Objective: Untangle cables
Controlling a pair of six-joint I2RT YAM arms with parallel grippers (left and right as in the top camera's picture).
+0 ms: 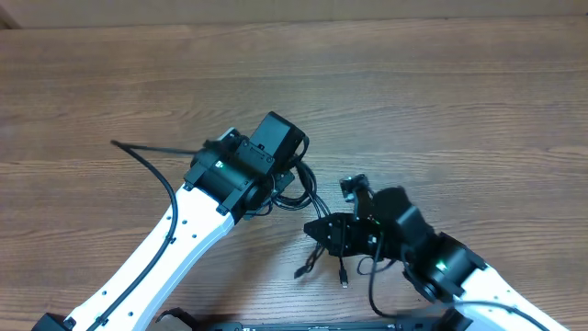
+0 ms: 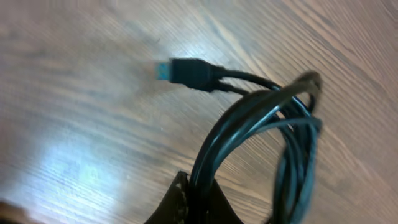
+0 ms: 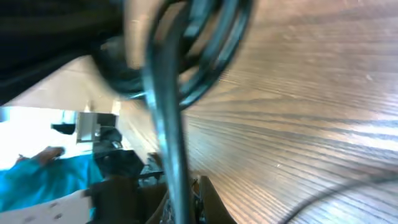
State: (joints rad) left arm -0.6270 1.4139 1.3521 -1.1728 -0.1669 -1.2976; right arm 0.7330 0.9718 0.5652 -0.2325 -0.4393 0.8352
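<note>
- Claws clenched, overhead: left gripper (image 1: 292, 176) grasps the cables (image 1: 308, 198) from 8 o'clock, right gripper (image 1: 333, 232) from 4 o'clock.
- Left wrist: looped cables (image 2: 249, 118) pinched at 6 o'clock; plug (image 2: 189, 73) at 11 o'clock.
- Right wrist: cables (image 3: 171, 124) clamped at 6 o'clock. Step: both ends gripped; next move probably calls for drawing the arms apart.

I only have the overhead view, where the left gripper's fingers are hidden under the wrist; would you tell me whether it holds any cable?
Observer: Yes; the left wrist view shows the left gripper shut on a loop of cables that runs down between its fingers.
Operator: Is a plug free there?
Observer: One plug, bluish at the tip, juts from the loop, ungripped.
Operator: And the other side?
Observer: Its wrist view, though blurred, shows the right gripper shut on one cord.
</note>
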